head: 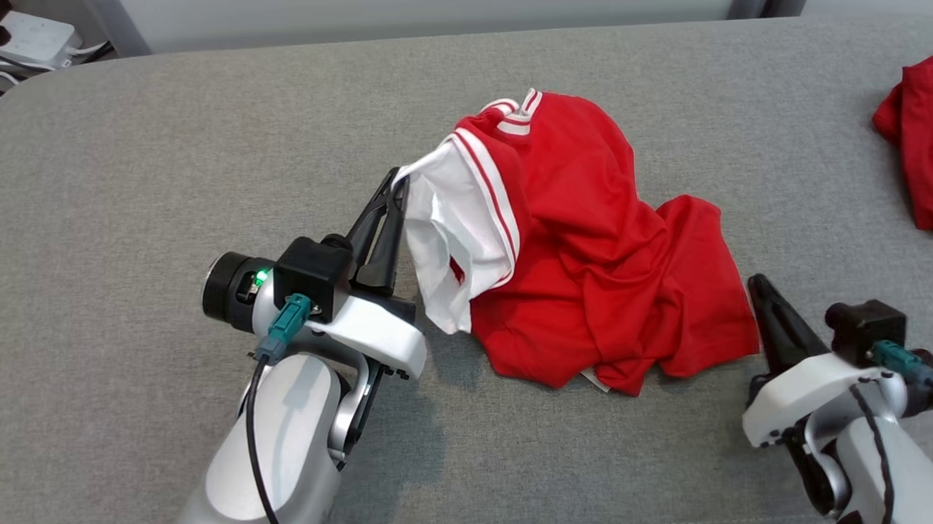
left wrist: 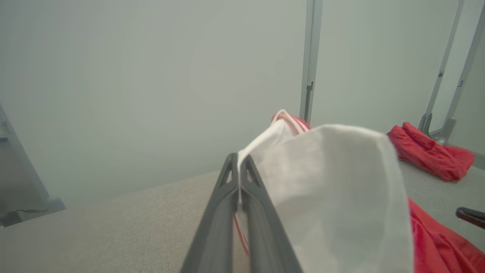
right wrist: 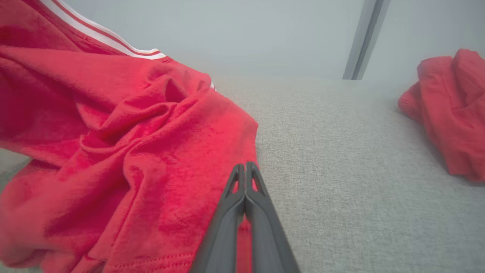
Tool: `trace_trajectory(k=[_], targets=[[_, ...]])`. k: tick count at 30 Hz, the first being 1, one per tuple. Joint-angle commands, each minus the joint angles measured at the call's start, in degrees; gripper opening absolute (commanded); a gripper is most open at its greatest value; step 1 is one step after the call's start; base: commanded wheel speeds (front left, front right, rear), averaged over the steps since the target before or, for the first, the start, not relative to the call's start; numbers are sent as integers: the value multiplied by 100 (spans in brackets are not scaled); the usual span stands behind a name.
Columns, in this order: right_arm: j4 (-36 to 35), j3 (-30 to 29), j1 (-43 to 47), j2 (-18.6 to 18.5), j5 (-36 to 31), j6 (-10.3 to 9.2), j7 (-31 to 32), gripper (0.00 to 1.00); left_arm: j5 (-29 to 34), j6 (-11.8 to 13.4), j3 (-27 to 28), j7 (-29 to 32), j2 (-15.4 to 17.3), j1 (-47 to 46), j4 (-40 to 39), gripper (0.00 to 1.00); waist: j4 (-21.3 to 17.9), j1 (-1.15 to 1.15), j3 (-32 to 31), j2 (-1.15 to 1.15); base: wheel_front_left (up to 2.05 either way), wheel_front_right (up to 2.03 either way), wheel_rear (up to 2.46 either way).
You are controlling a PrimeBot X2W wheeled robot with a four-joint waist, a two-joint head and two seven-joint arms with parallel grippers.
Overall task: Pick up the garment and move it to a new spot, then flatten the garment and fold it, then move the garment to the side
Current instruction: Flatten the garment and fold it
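While the left gripper pinches the garment, the right gripper sits closed

The red-and-white shirt was soft, matt knitted cloth. The grey table cover was coarse woven fabric. The left gripper and right gripper had matt dark plastic-looking fingers and smooth, glossy pale shells.
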Motion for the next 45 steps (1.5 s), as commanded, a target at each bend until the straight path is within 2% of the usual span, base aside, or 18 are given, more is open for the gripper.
trace_trajectory(k=[1,2,4,8,14,23,24,25,26,27,30,34,40,45], targets=[[-221,306,119,-16,56,24,-61,0,88,-29,296,-50,69,5,-193,0,68,0,-45,0,0,0,0],[-253,463,175,-48,153,24,-61,13,116,-24,355,-50,77,45,-214,0,86,0,-53,0,0,0,0],[-329,748,261,-127,357,24,-61,100,178,8,483,-50,101,127,-277,0,116,0,-61,0,0,0,0],[-483,1200,381,-226,839,24,-61,100,260,12,721,-50,153,298,-388,0,186,0,-56,0,0,0,0],[-244,1462,233,-282,1012,24,-61,100,346,-73,899,-50,176,431,-507,0,334,0,-4,0,0,0,0],[857,1758,-396,-213,1294,24,-61,100,473,-205,1030,-50,130,500,-648,0,590,0,55,0,0,0,0],[1000,1743,-466,-227,1292,24,-61,79,485,-215,1037,-50,124,512,-669,0,608,0,52,0,0,0,0],[1138,1749,-528,-243,1265,24,-61,46,497,-227,1043,-50,118,525,-689,0,626,0,47,0,0,0,0],[1281,1763,-575,-252,1250,24,-61,26,508,-239,1048,-50,112,541,-706,0,642,0,37,0,0,0,0],[1418,1764,-626,-271,1226,24,-61,0,518,-249,1054,-50,107,559,-719,0,656,0,25,0,0,0,0],[1631,1759,-739,-323,1135,24,-61,0,543,-276,1079,-50,94,624,-748,0,674,0,-24,0,0,0,0],[1426,1497,-797,-504,951,24,-61,0,536,-310,1109,-50,73,746,-845,0,675,0,-87,0,0,0,0],[420,596,-766,-1305,249,24,-61,0,401,-402,1070,-50,41,938,-1057,0,697,0,-249,0,0,0,0],[150,433,-1058,-1874,-101,24,-37,0,156,-472,989,-50,26,1192,-1440,0,743,0,-262,0,0,0,0]])
